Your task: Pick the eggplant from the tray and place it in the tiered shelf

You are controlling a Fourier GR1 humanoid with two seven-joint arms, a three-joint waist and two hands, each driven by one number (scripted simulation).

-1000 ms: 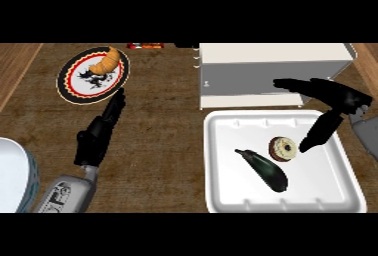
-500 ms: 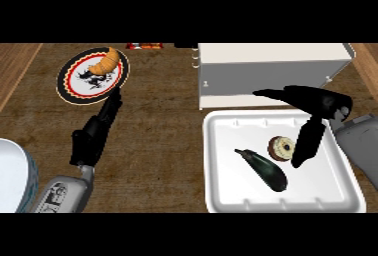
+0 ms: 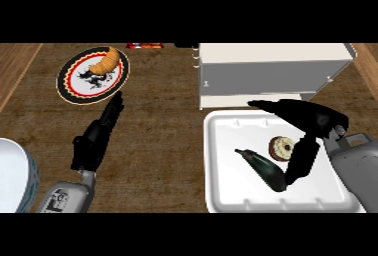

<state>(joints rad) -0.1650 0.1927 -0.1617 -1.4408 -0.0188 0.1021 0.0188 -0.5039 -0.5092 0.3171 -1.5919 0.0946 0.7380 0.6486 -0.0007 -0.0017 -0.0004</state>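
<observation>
Brown surface (image 3: 162, 125): left hand (image 3: 100, 135) rests open; eggplant (image 3: 264, 169), likely light, smooth and slippery, lies in the white tray (image 3: 221, 190), best taken mid-body by the open right hand (image 3: 306, 125) above it.

No readable text, labels, brands, numbers or signs anywhere.

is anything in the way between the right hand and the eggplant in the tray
Nothing visible blocks it. The right hand is open over the white tray, its fingers pointing down right beside the eggplant. The donut lies next to the eggplant, partly behind those fingers, not between them and the eggplant.
</observation>
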